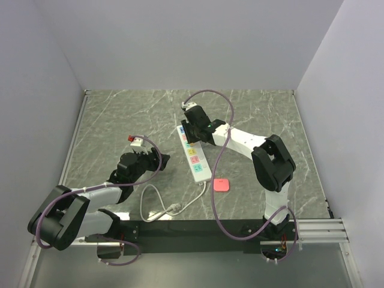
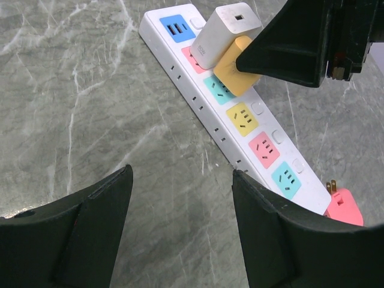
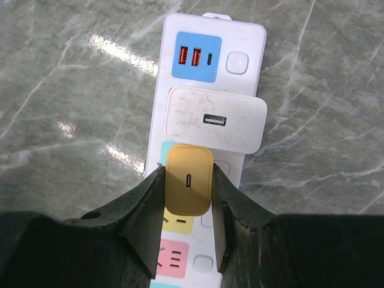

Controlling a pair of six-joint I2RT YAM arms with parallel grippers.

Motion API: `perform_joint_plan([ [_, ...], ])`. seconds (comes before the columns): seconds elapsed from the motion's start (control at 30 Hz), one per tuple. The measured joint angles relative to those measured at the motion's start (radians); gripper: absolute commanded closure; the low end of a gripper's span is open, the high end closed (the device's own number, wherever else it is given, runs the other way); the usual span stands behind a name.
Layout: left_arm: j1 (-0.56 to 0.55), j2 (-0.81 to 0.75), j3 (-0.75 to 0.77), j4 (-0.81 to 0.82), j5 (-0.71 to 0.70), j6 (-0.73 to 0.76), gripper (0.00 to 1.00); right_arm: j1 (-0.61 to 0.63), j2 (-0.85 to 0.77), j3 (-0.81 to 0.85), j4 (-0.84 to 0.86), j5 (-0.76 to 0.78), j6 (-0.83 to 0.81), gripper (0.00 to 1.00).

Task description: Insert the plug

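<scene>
**Q:** Where is the plug?

**A:** Your right gripper [image 3: 189, 201] is clamped on the yellow plug [image 3: 189, 180], one finger on each side. The plug sits over the white power strip [image 1: 196, 159] at the teal socket, just on the near side of the white charger [image 3: 215, 120] and touching it. You cannot tell from these views whether its pins are seated.

**Q:** And the strip itself?

**A:** It lies on the marble table [image 1: 120, 120], with its blue USB end far and its other end near and slightly right. The white charger is plugged in next to the blue end. Past the yellow plug, towards the near end, you see a yellow, a pink and a teal socket uncovered.

**Q:** What about the left side?

**A:** Your left gripper [image 2: 180, 198] has its jaws spread wide with nothing between them. It sits to the left of the strip, apart from it. A pink plug [image 1: 221, 185] lies loose on the table just right of the strip's near end. The strip's white cable [image 1: 157, 207] curls near the arm bases.
</scene>
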Motion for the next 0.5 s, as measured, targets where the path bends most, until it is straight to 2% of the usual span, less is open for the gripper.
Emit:
perform_joint_plan([
  [0.5,0.000,0.000,0.000,0.000,0.007,0.003,0.27,0.007,-0.045,-0.127,0.127,0.032,0.043,1.00],
])
